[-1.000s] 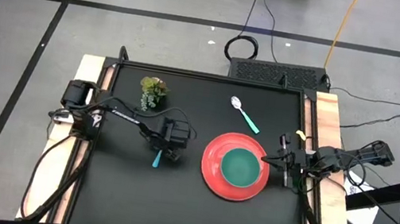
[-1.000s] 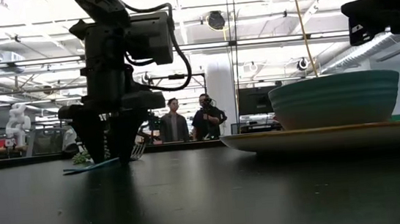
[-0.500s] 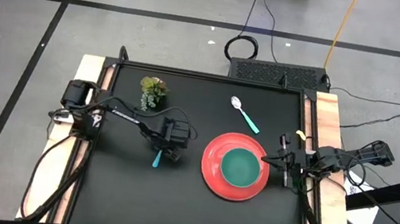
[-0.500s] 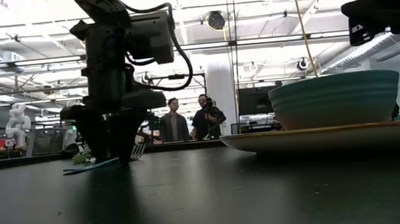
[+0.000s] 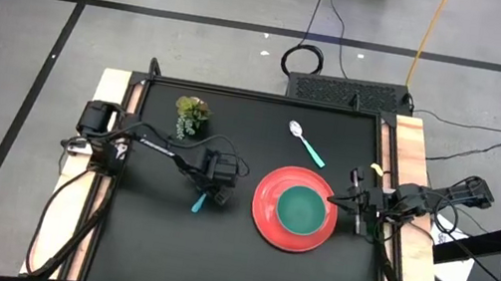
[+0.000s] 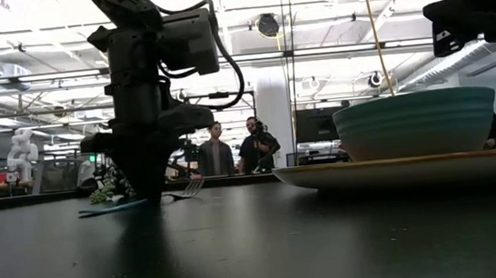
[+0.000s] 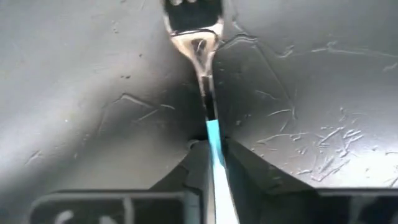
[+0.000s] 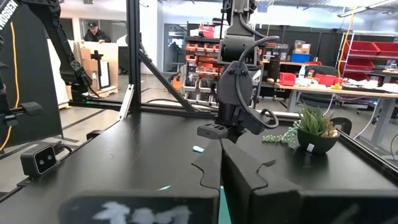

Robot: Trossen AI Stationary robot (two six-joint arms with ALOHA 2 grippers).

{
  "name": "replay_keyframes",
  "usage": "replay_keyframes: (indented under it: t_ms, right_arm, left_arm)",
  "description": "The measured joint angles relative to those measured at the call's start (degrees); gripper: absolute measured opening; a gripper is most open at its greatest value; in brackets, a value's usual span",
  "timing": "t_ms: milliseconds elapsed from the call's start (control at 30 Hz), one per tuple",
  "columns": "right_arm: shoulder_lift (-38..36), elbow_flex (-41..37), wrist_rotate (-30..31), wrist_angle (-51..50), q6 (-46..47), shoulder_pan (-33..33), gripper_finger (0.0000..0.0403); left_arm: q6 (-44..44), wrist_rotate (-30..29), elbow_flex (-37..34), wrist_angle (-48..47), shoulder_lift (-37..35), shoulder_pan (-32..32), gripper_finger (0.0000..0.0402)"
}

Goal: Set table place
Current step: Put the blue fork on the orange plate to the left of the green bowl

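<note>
The left gripper (image 5: 206, 190) is standing straight down on the table (image 5: 161, 258), its fingers (image 7: 249, 174) pinching the blue handle of the fork (image 7: 208, 93). In the left wrist view the handle is running up between the two dark fingers, and the metal neck and tines are sticking out just beyond the fingertips, lying on the black surface. From above, the free end of the blue handle is poking out from under the gripper on its near side, toward the table's front edge. In the low view the tines are showing just beside the gripper, right at the tabletop.

A little farther out, on the side of the left gripper facing the other arm, the red plate (image 5: 264, 213) is lying flat with the teal bowl (image 5: 301, 210) sitting inside it. Behind the left gripper, toward the far edge, a small green plant (image 5: 192, 116) is standing. Farther still, beyond the plate, the teal-handled spoon (image 5: 307, 142) is lying well apart from the gripper.

The right gripper (image 5: 357, 206) is waiting just beside the plate's outer rim, its fingers pressed together on nothing.
</note>
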Motion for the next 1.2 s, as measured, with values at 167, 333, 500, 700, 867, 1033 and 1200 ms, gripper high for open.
replay_keyframes:
  t_ms: [167,333,500,700,867,1033,1200]
  right_arm:
    - [0.01,0.00,0.00,0.00,0.02,0.00,0.0000]
    - [0.00,0.01,-0.02,0.01,0.51,0.01,0.0000]
    - [0.01,0.01,-0.04,0.00,1.41,0.00,0.0000]
    - [0.02,0.02,-0.02,0.00,1.34,-0.01,0.0000]
    - [0.02,0.00,-0.02,-0.02,1.13,-0.01,0.0000]
    - [0.02,0.02,-0.02,-0.01,1.05,0.00,0.0000]
    - [0.02,0.01,-0.02,0.00,1.03,0.00,0.0000]
  left_arm:
    - [0.02,-0.89,-0.05,0.25,-0.49,-0.21,0.0010]
    - [0.64,-1.86,-0.46,0.39,-3.35,-0.83,0.0019]
    - [0.43,-5.90,-0.50,-0.62,-8.41,-1.00,0.0007]
    - [0.71,-6.82,-0.44,-1.29,-12.95,-1.16,0.0007]
    - [1.73,-6.31,-0.37,-0.96,-14.50,-1.16,0.0009]
    - [3.45,-4.91,-0.35,4.65,-14.75,-1.51,0.0007]
    - [5.13,-3.15,-0.26,11.77,-14.82,-1.53,0.0009]
